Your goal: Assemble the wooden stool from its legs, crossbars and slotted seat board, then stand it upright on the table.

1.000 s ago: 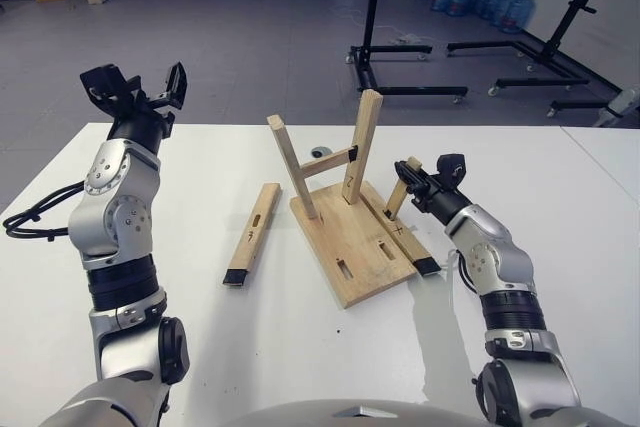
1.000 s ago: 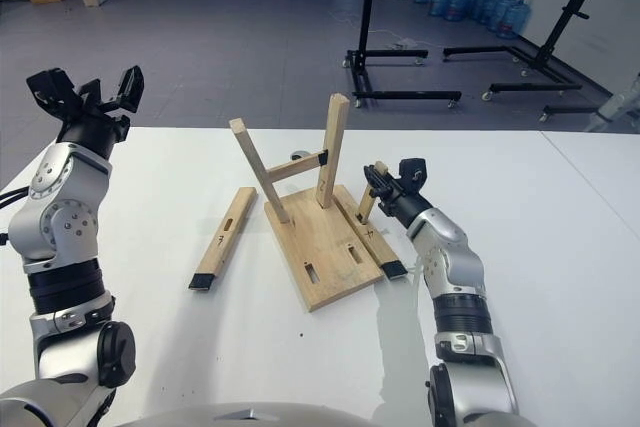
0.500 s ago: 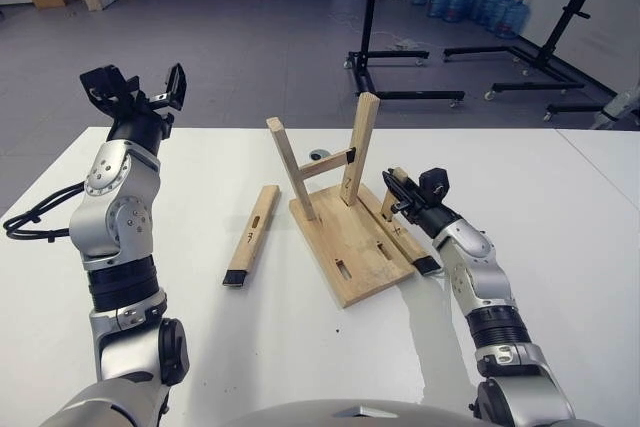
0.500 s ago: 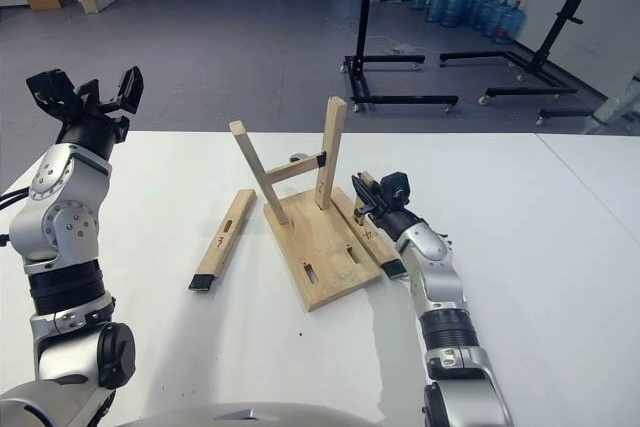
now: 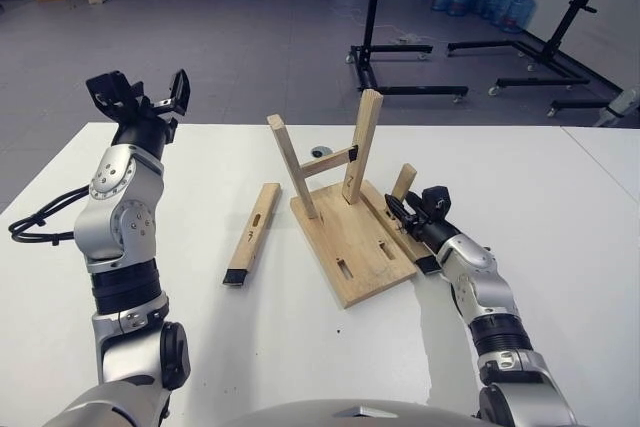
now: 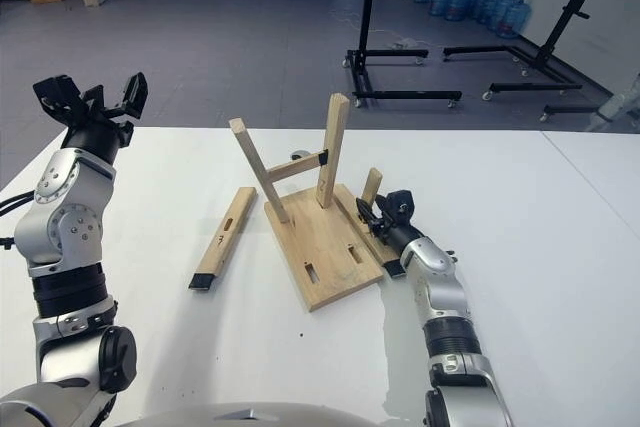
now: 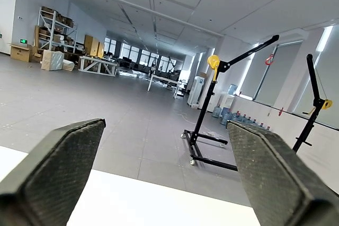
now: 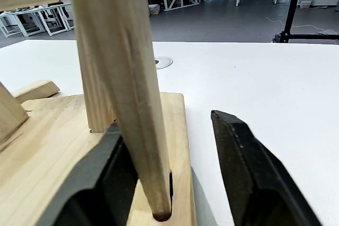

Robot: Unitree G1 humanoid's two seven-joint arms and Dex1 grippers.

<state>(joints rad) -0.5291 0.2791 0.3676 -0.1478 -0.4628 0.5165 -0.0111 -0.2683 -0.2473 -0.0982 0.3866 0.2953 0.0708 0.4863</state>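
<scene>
The slotted seat board [image 5: 345, 247] lies flat mid-table. Two legs [image 5: 292, 169] [image 5: 364, 142] stand in it, joined by a crossbar [image 5: 328, 161]. A third leg [image 5: 415, 247] with a black tip lies along the board's right edge. A short wooden piece [image 5: 404, 181] [image 8: 116, 67] stands tilted with its lower end down on that wood. My right gripper [image 5: 405, 212] [image 8: 167, 125] is open around it; the piece leans on one finger [image 8: 106, 183], with a gap to the other. A fourth leg [image 5: 254, 232] lies loose, left of the board. My left gripper [image 5: 140, 92] [image 7: 164, 173] is raised at the back left, open, holding nothing.
A small round metal disc [image 5: 319, 151] sits in the table behind the stool. A black cable [image 5: 30, 222] loops at the table's left edge. Black wheeled stands [image 5: 400, 57] are on the floor beyond the table. White tabletop stretches in front and to the right.
My right gripper has opened and come down and nearer along the short piece, whose lower end already rested on the wood by the board's right edge. The left arm has barely moved.
</scene>
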